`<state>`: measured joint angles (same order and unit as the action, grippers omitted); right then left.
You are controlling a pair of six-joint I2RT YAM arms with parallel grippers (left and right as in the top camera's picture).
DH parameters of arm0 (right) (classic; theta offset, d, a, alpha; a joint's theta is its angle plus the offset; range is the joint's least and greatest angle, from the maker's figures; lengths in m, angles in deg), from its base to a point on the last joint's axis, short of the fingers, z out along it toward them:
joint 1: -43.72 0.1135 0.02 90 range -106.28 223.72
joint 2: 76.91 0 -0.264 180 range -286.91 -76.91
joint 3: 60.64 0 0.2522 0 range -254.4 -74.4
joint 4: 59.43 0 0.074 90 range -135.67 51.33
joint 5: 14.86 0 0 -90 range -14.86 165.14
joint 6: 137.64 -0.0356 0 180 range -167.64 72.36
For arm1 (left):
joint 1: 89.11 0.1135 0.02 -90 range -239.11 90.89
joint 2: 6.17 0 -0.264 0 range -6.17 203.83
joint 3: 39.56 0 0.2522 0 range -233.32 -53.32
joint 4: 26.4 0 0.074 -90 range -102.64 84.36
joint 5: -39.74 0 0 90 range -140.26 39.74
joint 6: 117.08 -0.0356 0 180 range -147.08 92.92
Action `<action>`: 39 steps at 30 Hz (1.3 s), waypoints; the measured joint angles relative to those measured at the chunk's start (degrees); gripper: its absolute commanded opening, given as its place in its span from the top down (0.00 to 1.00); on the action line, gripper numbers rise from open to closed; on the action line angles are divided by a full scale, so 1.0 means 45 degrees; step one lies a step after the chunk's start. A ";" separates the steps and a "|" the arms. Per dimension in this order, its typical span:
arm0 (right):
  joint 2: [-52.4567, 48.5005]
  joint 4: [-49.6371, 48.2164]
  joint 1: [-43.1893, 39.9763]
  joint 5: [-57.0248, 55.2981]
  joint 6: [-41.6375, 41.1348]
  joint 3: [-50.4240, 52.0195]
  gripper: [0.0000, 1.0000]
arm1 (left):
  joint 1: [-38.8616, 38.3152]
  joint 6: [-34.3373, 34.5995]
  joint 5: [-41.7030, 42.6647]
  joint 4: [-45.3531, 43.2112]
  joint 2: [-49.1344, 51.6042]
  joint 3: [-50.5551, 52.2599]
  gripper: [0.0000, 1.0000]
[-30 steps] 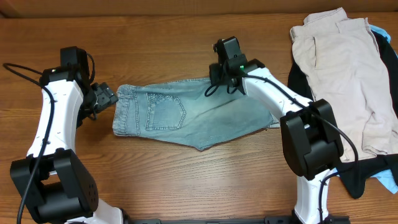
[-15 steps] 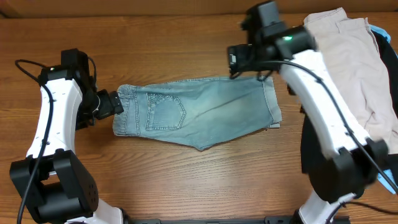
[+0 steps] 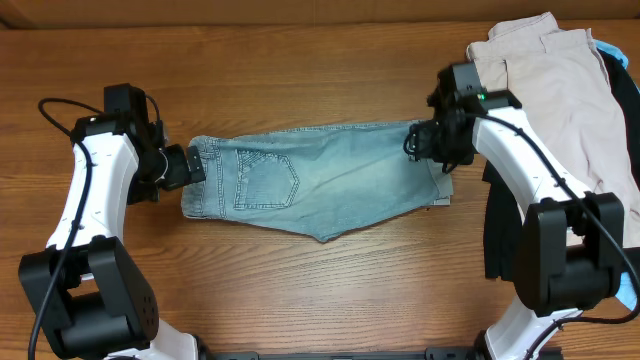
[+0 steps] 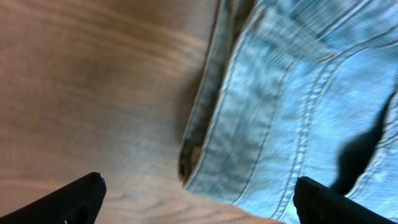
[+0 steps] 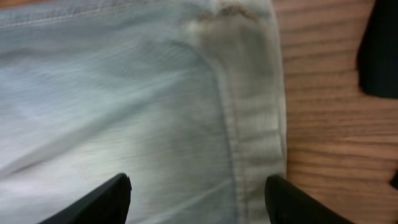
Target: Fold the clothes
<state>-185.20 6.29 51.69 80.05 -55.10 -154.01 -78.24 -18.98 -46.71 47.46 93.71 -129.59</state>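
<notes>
We have the denim shorts (image 3: 320, 180) lying flat on the table (image 3: 300, 60), the left gripper (image 3: 187, 166) spread wide at the waistband (image 3: 200, 180) and the right gripper (image 3: 428, 140) parted above the hem (image 3: 440, 168), neither holding cloth, so we judge each must pinch its end before folding.

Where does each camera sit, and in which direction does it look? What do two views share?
Overhead: above the table, looking straight down at the shorts and a beige garment; the left arm and right arm show.
Left wrist: on the left arm, facing down at the waistband; tips of the open left pincer show.
Right wrist: on the right arm, facing down at the leg hem; tips of the open right pincer show.
Shared: all three see the shorts.
</notes>
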 measured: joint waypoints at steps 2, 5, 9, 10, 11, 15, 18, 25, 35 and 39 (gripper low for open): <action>0.0000 -0.0646 -0.0219 0.0185 -0.0005 0.0661 0.28 | 0.0000 -0.0277 0.0243 -0.0277 0.0000 0.0000 0.00; 0.0000 -0.1574 -0.0359 0.0291 -0.0034 0.1341 0.38 | 0.0000 -0.0568 0.0471 -0.0427 0.0000 0.0005 0.00; 0.0000 -0.2739 -0.0345 0.0486 0.0063 0.2157 0.71 | 0.0000 -0.0709 0.0597 -0.0476 0.0000 0.0005 0.00; 0.0000 -0.2895 -0.0345 0.0510 0.0015 0.2297 0.75 | 0.0000 -0.0738 0.0612 -0.0476 0.0000 0.0005 0.01; 0.0000 -0.3011 -0.0345 0.0529 -0.0010 0.2390 0.78 | 0.0000 -0.0777 0.0636 -0.0481 0.0000 0.0005 0.02; 0.0000 -0.3283 -0.0345 0.0520 -0.0034 0.2603 0.89 | 0.0000 -0.0855 0.0651 -0.0500 0.0000 0.0005 0.04; 0.0000 -0.3458 -0.0345 0.0510 -0.0010 0.2603 0.90 | 0.0000 -0.0860 0.0651 -0.0510 0.0000 0.0005 0.10; -0.0058 -0.3531 -0.0350 0.0510 0.0000 0.2603 0.90 | 0.0000 -0.1175 0.1035 -0.1001 0.0000 0.0350 0.12; -0.0165 -0.3400 -0.0345 0.0510 -0.0005 0.2603 0.90 | 0.0000 -0.2142 0.2273 -0.3021 0.0005 0.2016 0.11; -0.0170 -0.3337 -0.0350 0.0510 0.0000 0.2603 0.90 | 0.0000 -0.2273 0.2307 -0.3871 0.0019 0.2356 0.11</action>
<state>-185.96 -8.72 50.11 82.34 -55.10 -142.29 -78.24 -29.21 -36.33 30.04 93.79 -118.99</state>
